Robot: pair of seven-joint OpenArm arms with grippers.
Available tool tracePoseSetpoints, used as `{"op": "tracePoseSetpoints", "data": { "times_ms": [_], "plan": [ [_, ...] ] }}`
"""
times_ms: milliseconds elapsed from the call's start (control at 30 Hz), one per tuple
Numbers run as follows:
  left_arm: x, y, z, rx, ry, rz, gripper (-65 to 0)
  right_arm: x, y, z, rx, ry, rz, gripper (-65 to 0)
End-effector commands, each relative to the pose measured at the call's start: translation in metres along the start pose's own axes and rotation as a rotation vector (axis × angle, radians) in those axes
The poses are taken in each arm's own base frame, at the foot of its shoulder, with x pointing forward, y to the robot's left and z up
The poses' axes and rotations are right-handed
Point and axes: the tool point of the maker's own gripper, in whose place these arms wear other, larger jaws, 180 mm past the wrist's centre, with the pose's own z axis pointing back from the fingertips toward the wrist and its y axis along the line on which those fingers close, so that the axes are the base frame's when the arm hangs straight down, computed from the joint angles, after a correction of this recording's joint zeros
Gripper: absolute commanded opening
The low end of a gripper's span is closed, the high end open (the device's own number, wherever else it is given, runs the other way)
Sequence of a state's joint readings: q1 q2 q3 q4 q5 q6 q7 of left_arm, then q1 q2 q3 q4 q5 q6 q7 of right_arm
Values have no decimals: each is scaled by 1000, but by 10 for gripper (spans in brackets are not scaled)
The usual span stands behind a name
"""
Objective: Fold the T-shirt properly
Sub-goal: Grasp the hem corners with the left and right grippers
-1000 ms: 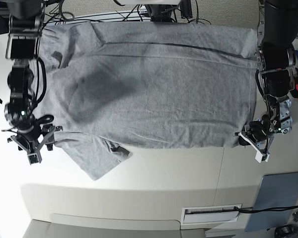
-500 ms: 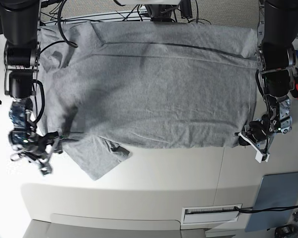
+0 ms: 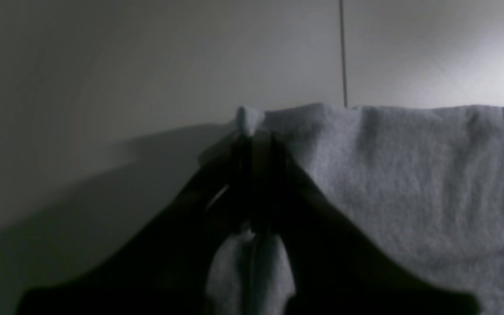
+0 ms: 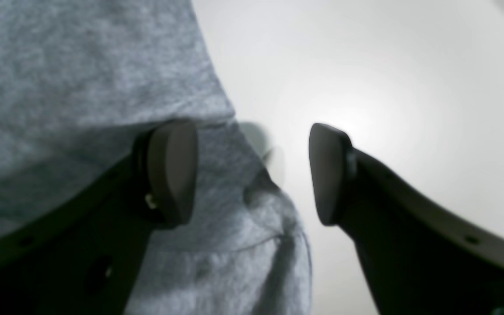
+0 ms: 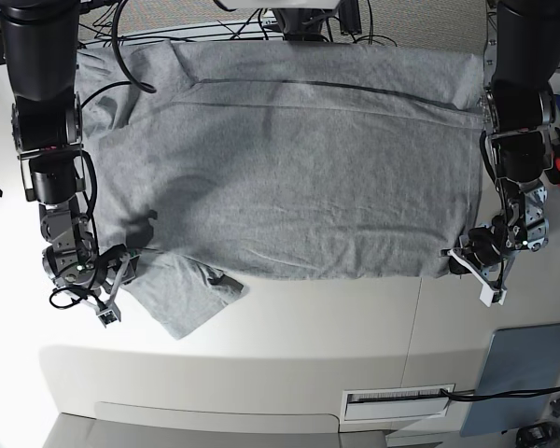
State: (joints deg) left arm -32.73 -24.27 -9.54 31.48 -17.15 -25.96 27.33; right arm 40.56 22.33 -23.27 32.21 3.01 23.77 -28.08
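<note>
The right gripper (image 4: 252,175), jaws released, has come down over the shirt's (image 5: 280,159) edge by the sleeve, one pad on cloth. The left gripper (image 3: 256,175) stays clenched on the hem corner. The shirt lies spread flat.

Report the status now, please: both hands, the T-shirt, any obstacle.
Left hand shut on T-shirt corner. Right hand open at sleeve edge, one finger over cloth, nothing gripped. T-shirt flat, unfolded. No obstacle seen.
</note>
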Motion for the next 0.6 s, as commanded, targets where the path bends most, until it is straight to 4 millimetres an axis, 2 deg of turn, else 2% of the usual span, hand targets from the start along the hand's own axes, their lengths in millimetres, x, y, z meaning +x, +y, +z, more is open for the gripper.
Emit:
{"op": "tracePoseSetpoints", "data": {
  "times_ms": [0, 33, 200, 367, 433, 567],
  "plan": [
    [6, 5, 3, 19, 11, -17, -650, 8, 2, 2, 13, 5, 7, -274],
    [6, 5, 3, 19, 11, -17, -650, 7, 5, 1, 18, 14, 8, -293],
    [6, 5, 3, 19, 11, -16, -650, 4, 16, -1, 46, 52, -21, -475],
    [7, 5, 3, 19, 11, -16, -650, -4, 4, 0, -23, 94, -57, -625],
    [7, 5, 3, 19, 10, -16, -650, -1, -4, 0, -69, 78, -66, -650],
    [6, 5, 3, 19, 11, -16, -650, 6, -7, 0, -83, 44, -51, -649]
  ]
}}
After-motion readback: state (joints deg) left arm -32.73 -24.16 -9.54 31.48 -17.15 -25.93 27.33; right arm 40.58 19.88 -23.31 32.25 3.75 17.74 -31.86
